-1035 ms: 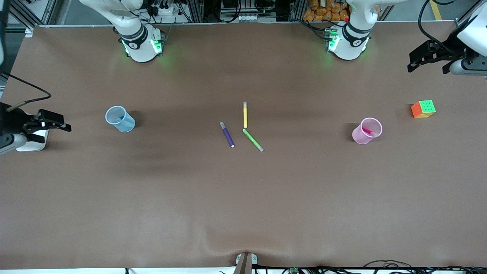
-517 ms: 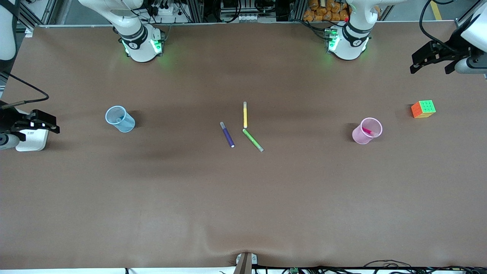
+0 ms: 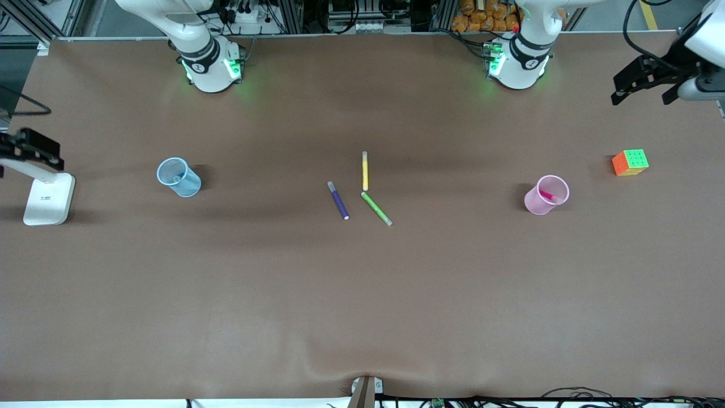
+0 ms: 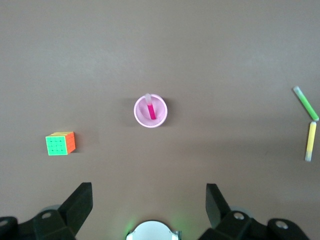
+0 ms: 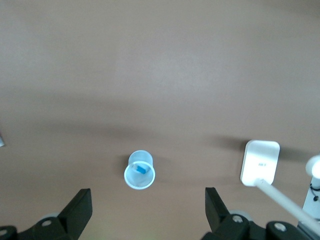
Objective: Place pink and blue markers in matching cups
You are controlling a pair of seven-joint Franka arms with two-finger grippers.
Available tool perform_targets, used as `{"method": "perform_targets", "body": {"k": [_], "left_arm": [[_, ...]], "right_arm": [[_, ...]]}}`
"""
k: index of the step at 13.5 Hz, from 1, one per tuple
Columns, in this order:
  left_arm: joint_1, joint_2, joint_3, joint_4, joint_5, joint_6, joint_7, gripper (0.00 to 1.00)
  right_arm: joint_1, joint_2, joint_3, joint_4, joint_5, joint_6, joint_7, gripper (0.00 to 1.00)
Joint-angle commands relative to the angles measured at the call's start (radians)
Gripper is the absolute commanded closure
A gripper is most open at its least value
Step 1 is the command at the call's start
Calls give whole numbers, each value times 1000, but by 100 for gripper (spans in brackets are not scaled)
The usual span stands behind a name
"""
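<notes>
Right gripper (image 3: 25, 148): jaws wide, empty, over the tabletop (image 3: 226, 294) edge at the right arm's end, above a white stand (image 3: 48, 198).
Blue cup (image 3: 179, 177): holds the blue marker (image 5: 142, 169).
Purple (image 3: 338, 201), yellow (image 3: 365, 170), green (image 3: 376, 209) markers: lying at centre.
Pink cup (image 3: 545, 195): holds the pink marker (image 3: 547, 196).
Cube (image 3: 630, 162): near the left arm's end.
Left gripper (image 3: 645, 85): jaws wide, empty, over that end's edge.
Sorting appears complete; next move is only parking both arms.

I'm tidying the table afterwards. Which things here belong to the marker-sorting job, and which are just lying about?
Job:
pink marker, in the pink cup
blue marker, in the blue cup

Lying about:
purple marker
yellow marker
green marker
puzzle cube
white stand
</notes>
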Motion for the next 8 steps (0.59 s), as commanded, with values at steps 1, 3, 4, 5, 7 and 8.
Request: {"method": "perform_targets", "body": {"k": [1, 3, 4, 5, 7, 8], "left_arm": [[23, 8, -11, 26, 16, -28, -2, 0], [25, 8, -31, 20, 16, -39, -7, 0], [25, 11, -32, 15, 16, -42, -10, 0], [23, 17, -31, 20, 16, -42, -7, 0], [22, 65, -32, 73, 17, -42, 6, 0], [20, 88, -32, 98, 19, -42, 9, 0]], "right_arm": [[-4, -160, -15, -219, 32, 50, 26, 0], [-18, -317, -16, -449, 32, 174, 24, 0], [-18, -340, -24, -482, 34, 178, 30, 0], [-18, -340, -32, -484, 34, 173, 70, 0], [-18, -336, -39, -478, 32, 178, 93, 0], [-20, -330, -39, -463, 32, 179, 93, 0]]}}
